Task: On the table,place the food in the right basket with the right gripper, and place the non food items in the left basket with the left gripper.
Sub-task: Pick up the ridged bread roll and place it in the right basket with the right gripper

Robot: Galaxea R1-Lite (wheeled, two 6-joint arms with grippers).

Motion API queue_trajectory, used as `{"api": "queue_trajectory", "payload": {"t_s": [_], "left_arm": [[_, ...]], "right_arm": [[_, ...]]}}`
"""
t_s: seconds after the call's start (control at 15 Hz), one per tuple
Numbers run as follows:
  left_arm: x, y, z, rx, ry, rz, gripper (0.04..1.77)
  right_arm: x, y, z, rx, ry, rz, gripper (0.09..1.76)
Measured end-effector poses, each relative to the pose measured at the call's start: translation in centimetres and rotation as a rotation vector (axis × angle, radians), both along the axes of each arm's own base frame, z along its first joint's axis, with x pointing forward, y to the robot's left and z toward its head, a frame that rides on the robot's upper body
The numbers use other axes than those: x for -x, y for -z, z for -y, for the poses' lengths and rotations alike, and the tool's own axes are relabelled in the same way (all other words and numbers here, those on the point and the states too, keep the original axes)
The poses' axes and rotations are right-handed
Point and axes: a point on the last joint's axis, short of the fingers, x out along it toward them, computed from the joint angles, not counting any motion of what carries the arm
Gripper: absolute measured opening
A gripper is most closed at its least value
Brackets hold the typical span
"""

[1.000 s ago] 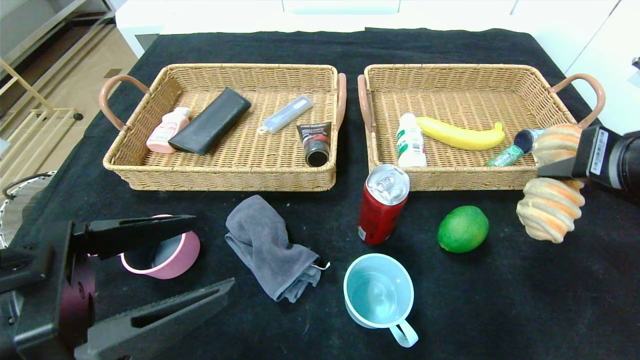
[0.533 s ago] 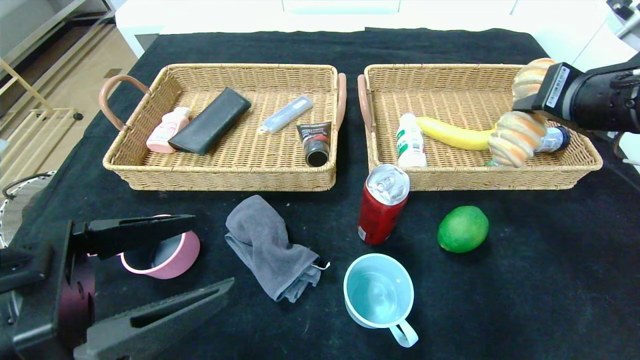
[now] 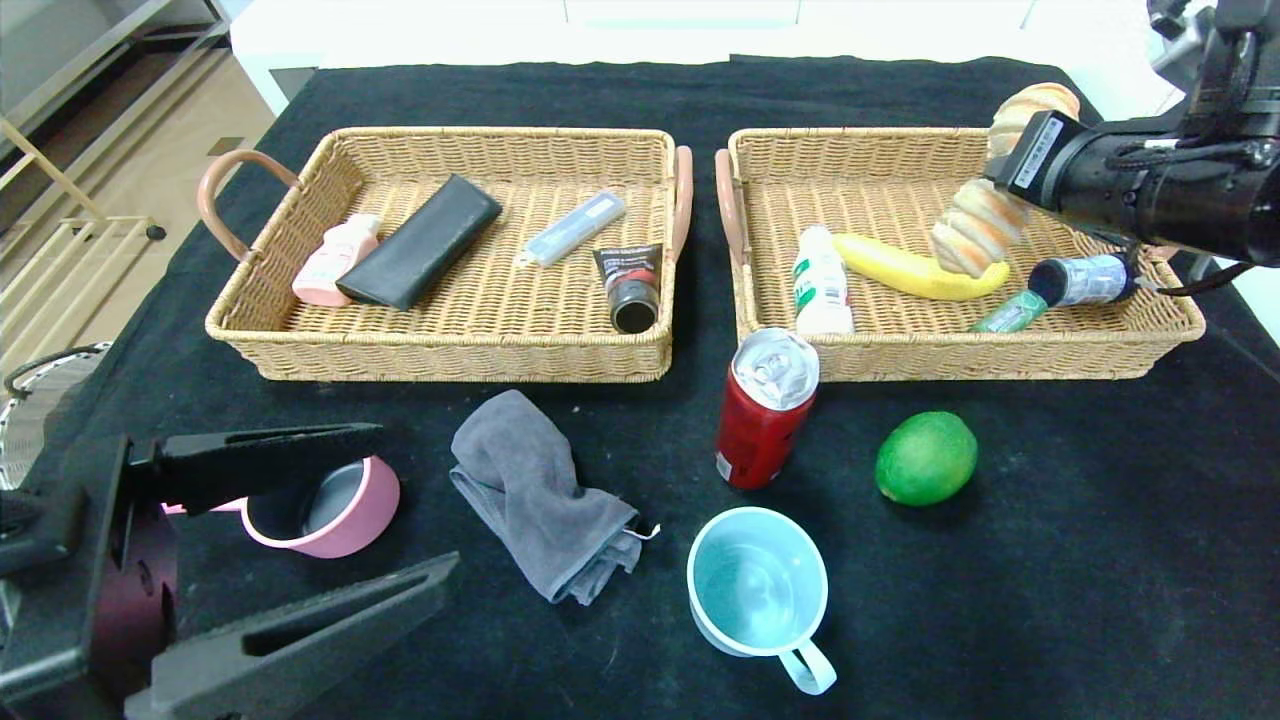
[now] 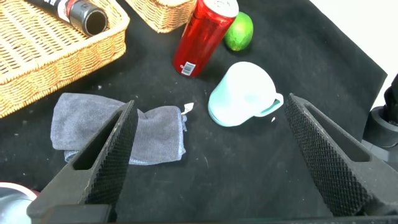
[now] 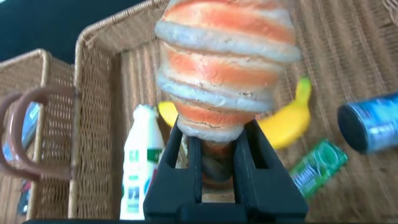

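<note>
My right gripper (image 3: 1010,170) is shut on the tan-and-orange bread loaf (image 3: 975,235), which hangs over the right part of the right basket (image 3: 900,355), above the banana's tip. In the right wrist view the loaf (image 5: 224,68) is pinched between the black fingers (image 5: 273,162). The red can (image 3: 765,405) and green lime (image 3: 926,457) stand on the black table (image 3: 1050,560) in front of that basket. My left gripper (image 3: 415,500) is open at the near left, empty, with its fingers (image 4: 109,155) spread wide above the cloth. The left basket (image 3: 450,360) sits at the far left.
A grey cloth (image 3: 540,500), a pink bowl (image 3: 335,510) and a light blue mug (image 3: 757,585) lie on the near table. The right basket holds a banana (image 3: 900,268), a white bottle (image 3: 820,282), a green tube (image 3: 1005,313) and a blue-labelled bottle (image 3: 1085,280). The left basket holds several items.
My right gripper carried the bread loaf from beside the basket's right end up and leftward, over the inside of the right basket. The left gripper barely shifted.
</note>
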Motion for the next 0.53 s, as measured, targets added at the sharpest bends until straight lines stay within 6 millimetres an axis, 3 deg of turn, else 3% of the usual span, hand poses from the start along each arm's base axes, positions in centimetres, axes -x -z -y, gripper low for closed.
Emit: {"api": "queue_trajectory", "payload": {"t_s": [0.2, 0.53], "left_arm": [[0.0, 0.0, 0.0, -0.003, 0.0, 0.002, 1.72], [0.0, 0.1, 0.0, -0.006, 0.001, -0.001, 1.72]], "right_arm": [[-1.5, 1.1, 0.0, 0.003, 0.011, -0.002, 0.38], [-2.2, 1.7, -0.2, 0.038, 0.033, -0.011, 0.38]]}}
